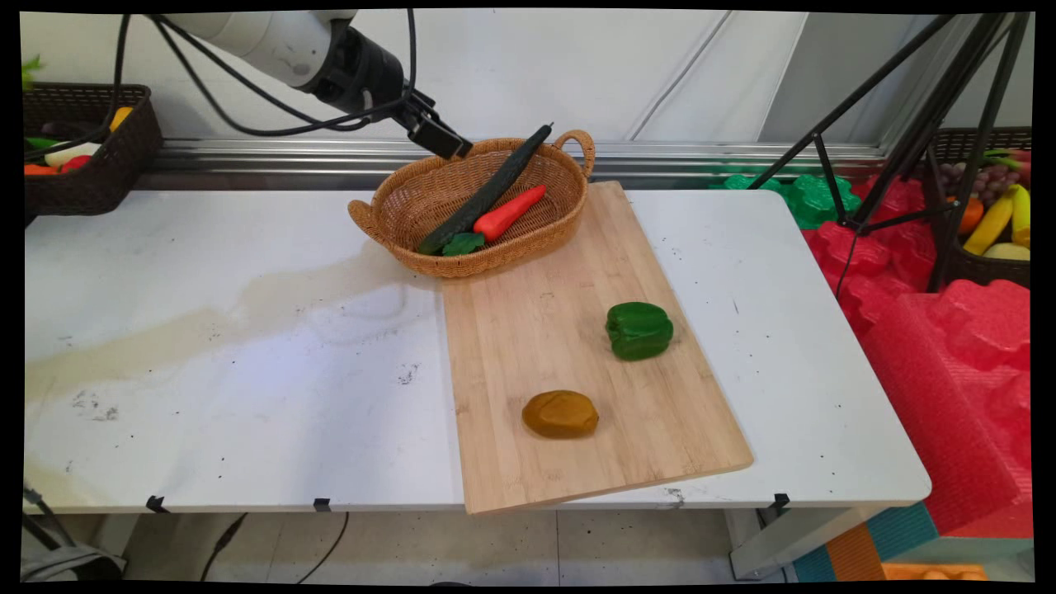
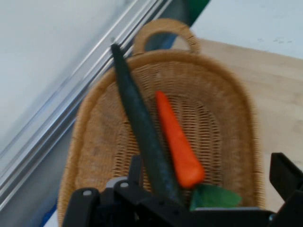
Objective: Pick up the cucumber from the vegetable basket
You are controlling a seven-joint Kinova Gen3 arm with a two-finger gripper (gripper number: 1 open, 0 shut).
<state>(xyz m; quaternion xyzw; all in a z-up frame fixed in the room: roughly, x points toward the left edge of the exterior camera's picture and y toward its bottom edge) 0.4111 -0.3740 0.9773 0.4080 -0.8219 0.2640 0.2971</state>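
Main view: gripper (image 1: 441, 140) hangs over the basket's (image 1: 396, 219) far-left rim, fingers spread and empty, above cucumber (image 1: 487, 194) and carrot (image 1: 511, 211); bare table (image 1: 206, 371) lies left.

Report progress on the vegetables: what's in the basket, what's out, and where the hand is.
In the wicker basket: a cucumber and a carrot, lying side by side. In hand: nothing visible; the hand hovers over the basket's back rim, fingers spread in the hand view. Out of the basket: a green bell pepper and a potato, both on the cutting board.
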